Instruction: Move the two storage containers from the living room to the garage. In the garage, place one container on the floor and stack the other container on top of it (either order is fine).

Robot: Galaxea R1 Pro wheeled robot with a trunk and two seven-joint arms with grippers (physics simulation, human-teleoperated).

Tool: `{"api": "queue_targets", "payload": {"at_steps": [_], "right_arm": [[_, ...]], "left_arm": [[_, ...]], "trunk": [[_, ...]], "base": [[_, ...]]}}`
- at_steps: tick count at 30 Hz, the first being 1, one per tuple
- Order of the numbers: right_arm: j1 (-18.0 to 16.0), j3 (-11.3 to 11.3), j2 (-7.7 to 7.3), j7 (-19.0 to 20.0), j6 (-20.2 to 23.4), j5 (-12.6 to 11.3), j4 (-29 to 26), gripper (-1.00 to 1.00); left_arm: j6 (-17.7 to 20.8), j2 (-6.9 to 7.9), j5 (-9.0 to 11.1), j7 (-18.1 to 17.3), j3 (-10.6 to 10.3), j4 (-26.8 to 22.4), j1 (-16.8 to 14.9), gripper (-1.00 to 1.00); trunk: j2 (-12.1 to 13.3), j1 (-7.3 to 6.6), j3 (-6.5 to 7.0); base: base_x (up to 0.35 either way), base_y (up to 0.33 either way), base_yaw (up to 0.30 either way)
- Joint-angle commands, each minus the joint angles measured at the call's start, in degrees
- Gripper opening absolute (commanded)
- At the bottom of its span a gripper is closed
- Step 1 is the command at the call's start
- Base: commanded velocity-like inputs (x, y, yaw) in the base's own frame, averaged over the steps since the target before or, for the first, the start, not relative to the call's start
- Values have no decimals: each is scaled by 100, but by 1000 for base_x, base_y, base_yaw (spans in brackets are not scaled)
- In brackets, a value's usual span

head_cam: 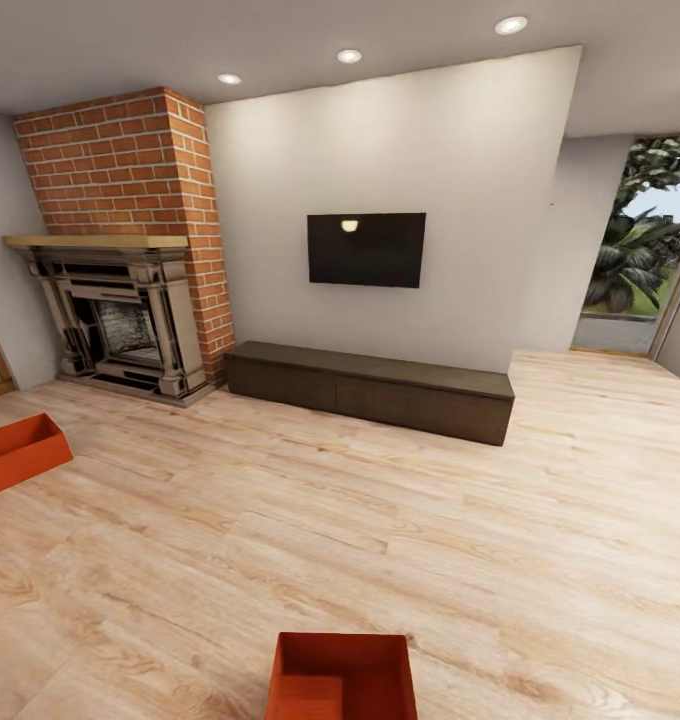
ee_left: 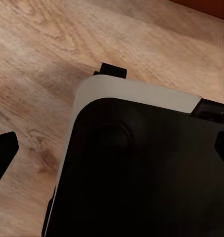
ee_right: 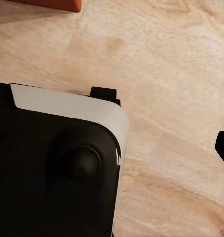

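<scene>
Two red-orange storage containers sit well apart on the light wood-plank floor (head_cam: pixel 380 520) of the living room: the near container (head_cam: pixel 342 676) just ahead of the robot, the far container (head_cam: pixel 20 452) off to the left, toward the brick fireplace (head_cam: pixel 130 320). Their straight, smooth walls look stiff and light, probably slippery; taking hold over a rim should suit. Either pincer's state I cannot tell; both wrist views look down past the robot's dark base (ee_left: pixel 141 168).

Both wrists hang over the robot's black, white-edged base (ee_left: pixel 141 168)
</scene>
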Motion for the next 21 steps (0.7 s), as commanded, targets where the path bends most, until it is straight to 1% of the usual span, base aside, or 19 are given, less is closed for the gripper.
{"api": "queue_targets", "payload": {"at_steps": [1,5,13,18,21], "right_arm": [[-7,34,1,23,-34,-32,17,100],[-8,34,0,25,-34,-32,17,100],[-8,34,-3,23,-34,-32,17,100],[-7,34,-3,25,-34,-32,17,100],[-7,34,-3,22,-34,-32,17,100]], "left_arm": [[36,0,33,18,1,-17,1,100],[34,0,32,18,1,-17,1,100],[32,0,35,18,3,-17,6,100],[40,0,56,26,9,-17,2,100],[40,0,57,24,9,-17,3,100]], "trunk": [[-3,0,-6],[-3,0,-6],[-3,0,-6],[-3,0,-6],[-3,0,-6]], "base": [[0,-179,0],[0,-59,0],[0,-2,0],[0,119,0],[0,44,0]]}}
